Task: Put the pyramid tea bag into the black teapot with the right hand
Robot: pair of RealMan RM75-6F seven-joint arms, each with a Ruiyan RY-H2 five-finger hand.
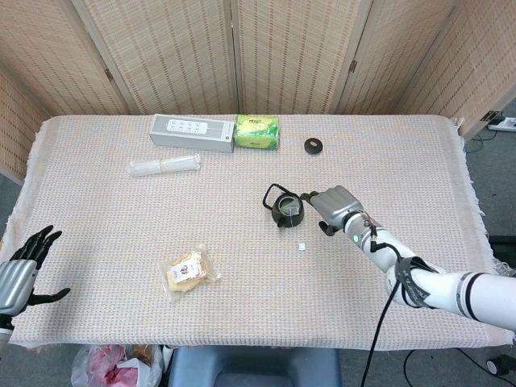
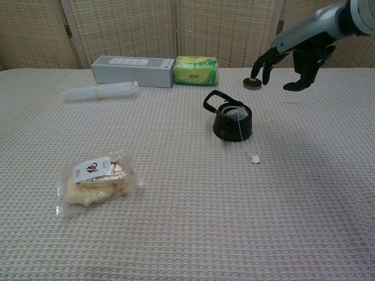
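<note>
The black teapot (image 1: 285,210) (image 2: 231,121) stands near the table's middle, its handle tipped to the back left. The pyramid tea bag (image 2: 237,113) lies in its mouth. Its string runs over the rim to a white tag (image 2: 254,158) (image 1: 301,245) on the cloth. My right hand (image 1: 332,208) (image 2: 293,57) hovers raised, just right of the teapot, fingers apart and holding nothing. My left hand (image 1: 20,274) hovers open at the table's near left edge, seen only in the head view.
A small black lid (image 1: 314,145) (image 2: 252,82) lies behind the teapot. Along the back are a grey box (image 1: 192,131) and a green packet (image 1: 257,131). A clear plastic roll (image 1: 164,166) and a snack bag (image 1: 190,271) lie to the left.
</note>
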